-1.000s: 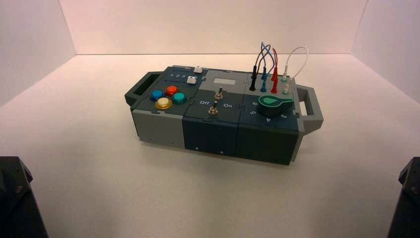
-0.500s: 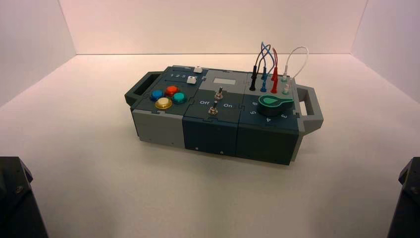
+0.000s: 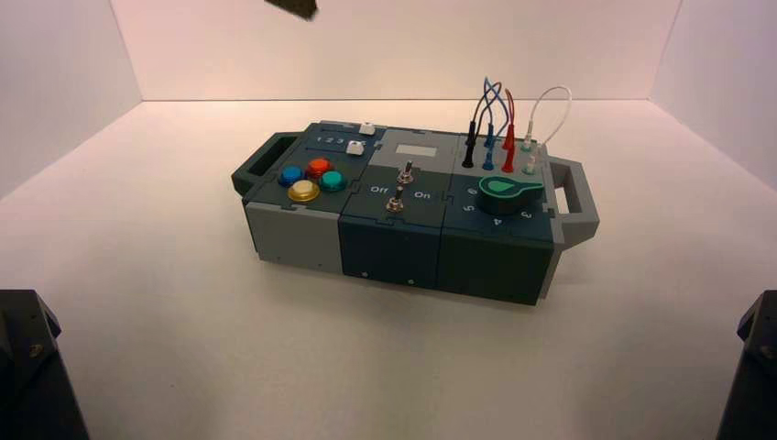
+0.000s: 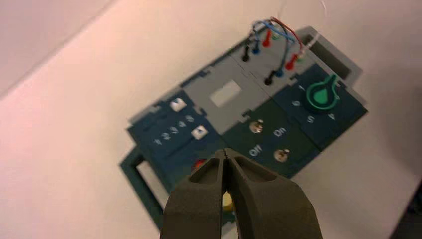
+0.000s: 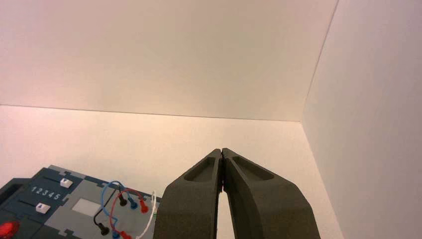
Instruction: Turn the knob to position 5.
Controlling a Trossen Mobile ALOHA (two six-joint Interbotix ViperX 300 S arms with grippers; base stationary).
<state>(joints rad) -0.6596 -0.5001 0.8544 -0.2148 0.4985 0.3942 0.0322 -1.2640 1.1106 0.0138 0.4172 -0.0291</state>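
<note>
The green teardrop knob (image 3: 509,192) sits on the right end of the box (image 3: 302,231), untouched. It also shows in the left wrist view (image 4: 322,95), tip pointing away from the white digit 5 (image 4: 310,119), which lies between 6 and 4. The digit 5 also shows in the high view (image 3: 470,209). My left gripper (image 4: 226,152) is shut and empty, held high above the box's button end. A dark part of it (image 3: 295,7) shows at the high view's top edge. My right gripper (image 5: 221,150) is shut and empty, off to the side of the box.
The box carries several round push buttons (image 3: 311,179), two metal toggle switches (image 3: 399,188), two white sliders (image 3: 359,137) and plugged wires (image 3: 499,119), with a handle (image 3: 573,197) at each end. White walls enclose the table. The dark arm bases (image 3: 27,367) stand at the front corners.
A dark part of my left arm has come into the high view at the top edge. The box and the knob have not moved.
</note>
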